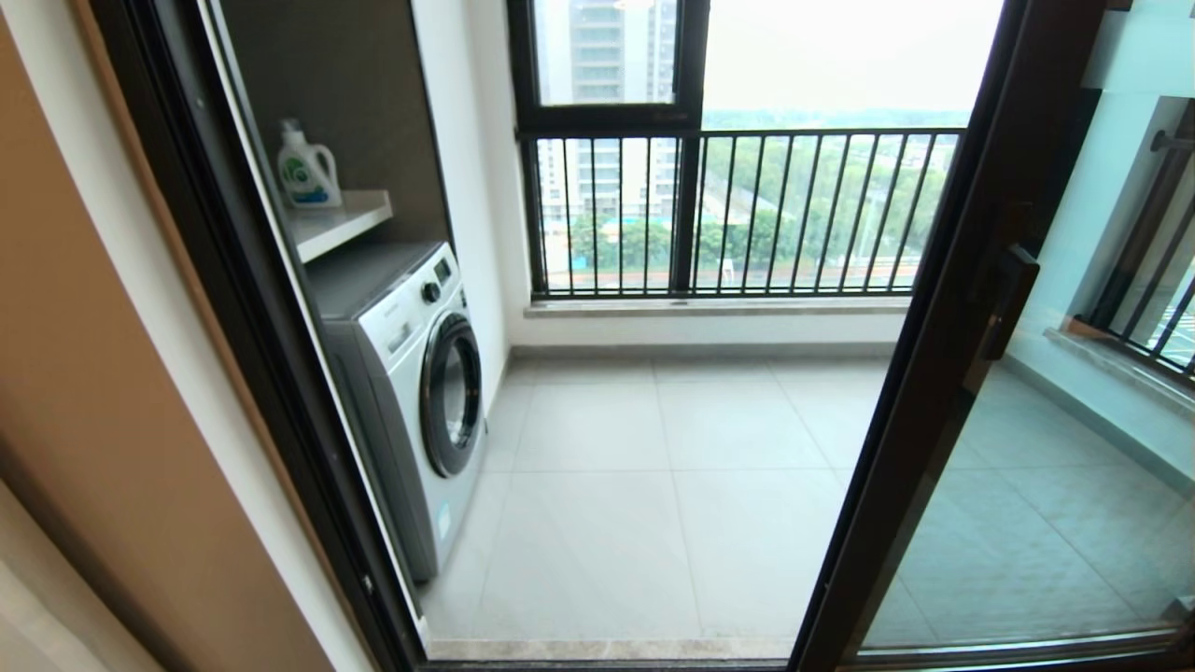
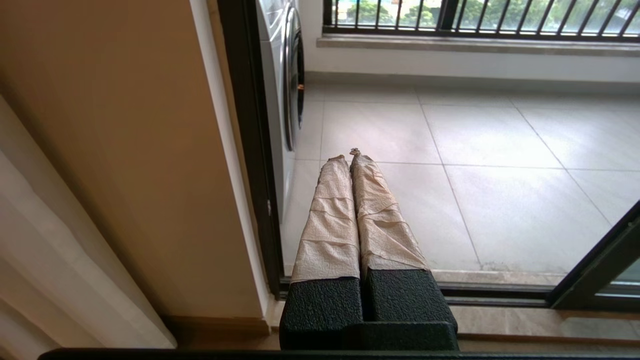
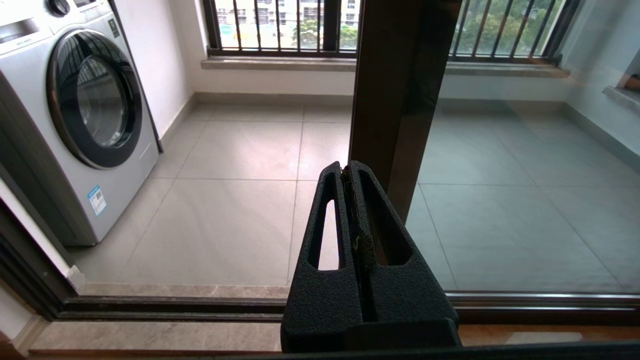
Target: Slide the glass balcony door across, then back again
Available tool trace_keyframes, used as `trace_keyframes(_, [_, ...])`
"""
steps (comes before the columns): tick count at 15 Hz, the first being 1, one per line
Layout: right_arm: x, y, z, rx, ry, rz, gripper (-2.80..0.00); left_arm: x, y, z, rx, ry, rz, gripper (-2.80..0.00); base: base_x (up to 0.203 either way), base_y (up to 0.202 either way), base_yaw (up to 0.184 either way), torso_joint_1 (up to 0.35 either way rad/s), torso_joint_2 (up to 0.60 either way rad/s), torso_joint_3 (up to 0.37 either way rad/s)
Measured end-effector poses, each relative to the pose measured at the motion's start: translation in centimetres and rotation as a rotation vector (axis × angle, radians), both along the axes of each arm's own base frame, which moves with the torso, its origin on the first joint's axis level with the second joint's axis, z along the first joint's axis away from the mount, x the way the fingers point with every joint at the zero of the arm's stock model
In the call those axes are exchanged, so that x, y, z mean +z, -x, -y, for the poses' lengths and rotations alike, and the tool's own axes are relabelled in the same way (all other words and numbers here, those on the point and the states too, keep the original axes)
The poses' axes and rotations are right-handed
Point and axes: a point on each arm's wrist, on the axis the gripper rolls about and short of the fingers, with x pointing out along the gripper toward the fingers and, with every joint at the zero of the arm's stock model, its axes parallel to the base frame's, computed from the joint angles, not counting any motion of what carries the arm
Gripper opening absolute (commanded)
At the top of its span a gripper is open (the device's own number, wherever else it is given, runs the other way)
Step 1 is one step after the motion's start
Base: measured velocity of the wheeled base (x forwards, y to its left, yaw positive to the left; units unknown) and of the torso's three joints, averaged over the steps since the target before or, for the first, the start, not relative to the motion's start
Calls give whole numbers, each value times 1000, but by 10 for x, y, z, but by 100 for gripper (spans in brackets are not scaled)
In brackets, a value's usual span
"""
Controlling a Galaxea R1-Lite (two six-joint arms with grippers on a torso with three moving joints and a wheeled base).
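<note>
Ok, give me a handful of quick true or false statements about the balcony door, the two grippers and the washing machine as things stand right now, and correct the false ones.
1. The glass balcony door stands on the right side of the opening, leaving the way to the balcony open. True.
2. The right gripper is clamped around the door's handle. False: it is shut on nothing, close to the door's frame edge, low down.
3. The left gripper is shut, with its fingers together. True.
4. The washing machine has its round door hanging open. False: the round door is closed.
5. A detergent bottle stands on the shelf above the washing machine. True.
</note>
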Motion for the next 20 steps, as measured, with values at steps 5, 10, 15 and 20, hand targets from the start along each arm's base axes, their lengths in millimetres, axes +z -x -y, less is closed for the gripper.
trace_keyframes(5, [0, 0, 0, 1, 1, 0, -280, 0, 0, 0, 0, 0, 0, -280, 0, 0, 0, 0, 0, 0])
trace_keyframes(10, [0, 0, 0, 1, 1, 1, -280, 0, 0, 0, 0, 0, 0, -280, 0, 0, 0, 0, 0, 0])
trace_keyframes(15, [0, 0, 0, 1, 2, 0, -280, 0, 0, 0, 0, 0, 0, -280, 0, 0, 0, 0, 0, 0])
trace_keyframes(20, [0, 0, 0, 1, 1, 2, -280, 0, 0, 0, 0, 0, 0, -280, 0, 0, 0, 0, 0, 0])
